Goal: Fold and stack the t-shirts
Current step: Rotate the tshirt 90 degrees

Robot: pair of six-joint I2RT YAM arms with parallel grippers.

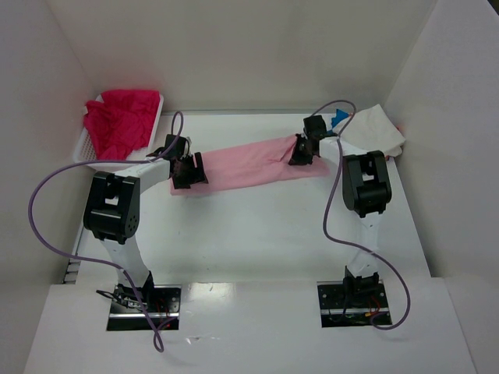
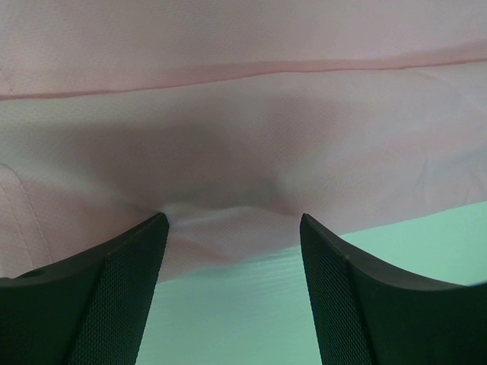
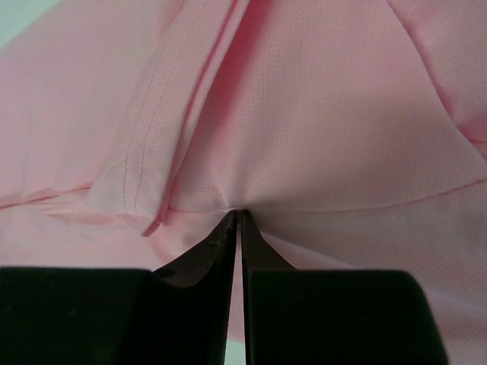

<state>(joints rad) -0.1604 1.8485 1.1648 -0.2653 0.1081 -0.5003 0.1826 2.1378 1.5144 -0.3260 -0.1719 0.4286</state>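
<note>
The light pink cotton t-shirt (image 1: 249, 165) lies stretched across the middle of the white worktop (image 1: 249, 241), its long axis running left to right in the frame. The right arm's jaws are pinched together on its right end. The left arm's jaws stand apart at its left end, with the hem just ahead between them, so closing there is probably next.

White lattice basket (image 1: 83, 145) is sitting far left. Table (image 1: 249, 234) is spreading out right of the basket and nearer, and white walls (image 1: 249, 54) are standing just behind and left of it.
</note>
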